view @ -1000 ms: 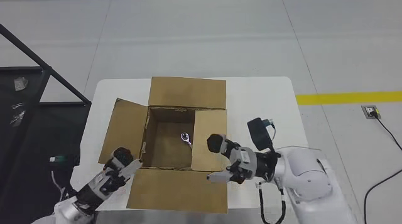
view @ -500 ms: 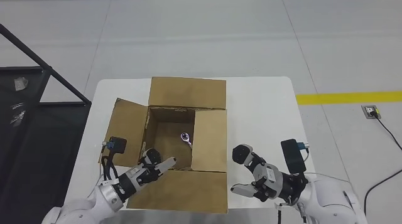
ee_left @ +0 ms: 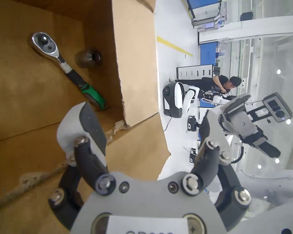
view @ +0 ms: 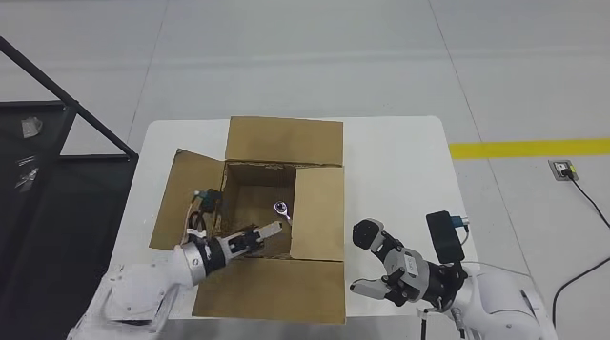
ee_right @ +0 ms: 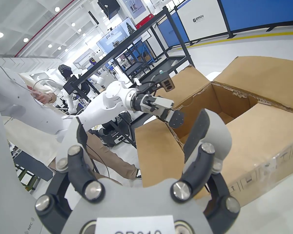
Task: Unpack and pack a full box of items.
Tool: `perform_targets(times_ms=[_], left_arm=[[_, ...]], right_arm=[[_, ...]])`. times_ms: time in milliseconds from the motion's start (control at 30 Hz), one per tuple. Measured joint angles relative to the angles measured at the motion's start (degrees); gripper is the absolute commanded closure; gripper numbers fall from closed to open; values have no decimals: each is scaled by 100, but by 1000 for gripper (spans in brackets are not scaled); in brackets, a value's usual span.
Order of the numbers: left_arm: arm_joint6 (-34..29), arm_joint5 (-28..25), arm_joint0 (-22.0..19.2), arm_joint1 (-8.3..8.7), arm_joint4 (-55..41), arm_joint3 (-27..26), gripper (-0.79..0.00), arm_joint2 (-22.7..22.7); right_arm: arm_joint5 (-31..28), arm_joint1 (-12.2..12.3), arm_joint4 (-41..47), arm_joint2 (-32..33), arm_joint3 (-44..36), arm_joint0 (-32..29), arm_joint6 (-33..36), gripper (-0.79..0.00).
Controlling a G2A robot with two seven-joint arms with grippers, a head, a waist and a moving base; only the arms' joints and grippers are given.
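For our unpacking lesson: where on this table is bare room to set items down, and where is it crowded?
Free: table right of the box, beyond the right gripper. Crowded: the box, ratchet and socket inside, left gripper over it.

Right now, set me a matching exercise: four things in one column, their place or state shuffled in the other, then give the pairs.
Things
1. ratchet wrench
2. socket
3. left hand
4. right hand

Place or state
A. open, over the table outside the box
B. short, dark metal, on the box floor
C. open, at the box's opening
D. green grip, lying on the box floor

Pairs: 1-D, 2-B, 3-C, 4-A
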Motion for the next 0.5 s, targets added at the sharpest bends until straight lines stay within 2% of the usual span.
perform_targets(times_ms=[133, 233, 500], left_arm=[[-158, -123, -778, -90, -132, 840, -785, 601], [-216, -395, -1116, -153, -250, 1268, -785, 944], [-7, -898, -1610, -316, -447, 2052, -785, 1601]], right_arm=[[0, 0, 0, 0, 0, 0, 0, -785], [0, 0, 0, 0, 0, 0, 0, -785], [0, 0, 0, 0, 0, 0, 0, -785]])
